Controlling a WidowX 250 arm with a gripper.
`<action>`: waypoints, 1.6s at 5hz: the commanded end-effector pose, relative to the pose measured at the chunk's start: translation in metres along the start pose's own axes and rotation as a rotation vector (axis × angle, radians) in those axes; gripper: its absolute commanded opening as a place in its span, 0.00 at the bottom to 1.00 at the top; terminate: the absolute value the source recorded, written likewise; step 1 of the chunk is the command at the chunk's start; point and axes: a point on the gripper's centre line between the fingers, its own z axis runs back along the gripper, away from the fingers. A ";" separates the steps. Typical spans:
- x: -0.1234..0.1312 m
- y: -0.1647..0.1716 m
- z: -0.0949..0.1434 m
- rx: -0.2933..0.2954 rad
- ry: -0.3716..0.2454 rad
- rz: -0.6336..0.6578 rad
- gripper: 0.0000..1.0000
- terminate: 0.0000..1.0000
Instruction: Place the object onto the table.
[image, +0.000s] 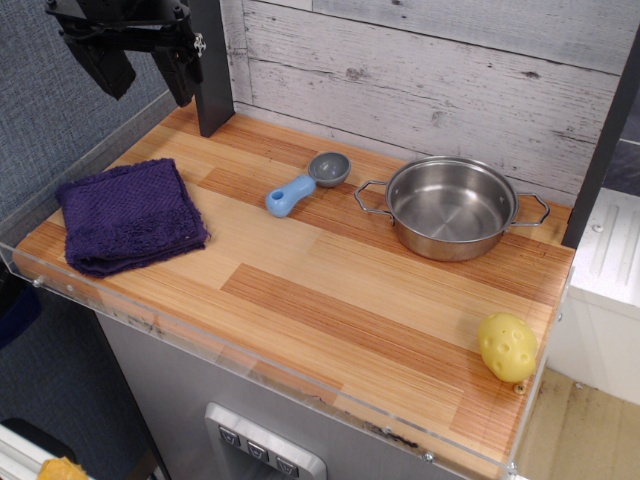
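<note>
Already lying on the table (330, 300), the light, stiff plastic scoop (304, 184) looks easiest grasped by its blue handle; the gripper (140, 62) hangs open and empty.

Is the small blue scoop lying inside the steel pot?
No, the scoop lies on the wooden table, to the left of the pot, which is empty.

Small plastic scoop with light-blue handle and grey round bowl (304, 183) lies flat on light wooden plank countertop (330, 300), just left of steel two-handled pot (452, 207), not touching. Folded purple cloth (130, 215) at left. Yellow dimpled ball (507, 347) near right corner. Black gripper (145, 65) raised top left, fingers apart, empty.
</note>
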 end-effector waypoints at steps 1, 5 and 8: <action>0.000 0.000 0.000 0.000 0.000 0.000 1.00 0.00; 0.024 -0.017 -0.042 -0.051 0.023 -0.513 1.00 0.00; 0.017 -0.051 -0.092 -0.130 0.088 -0.659 1.00 0.00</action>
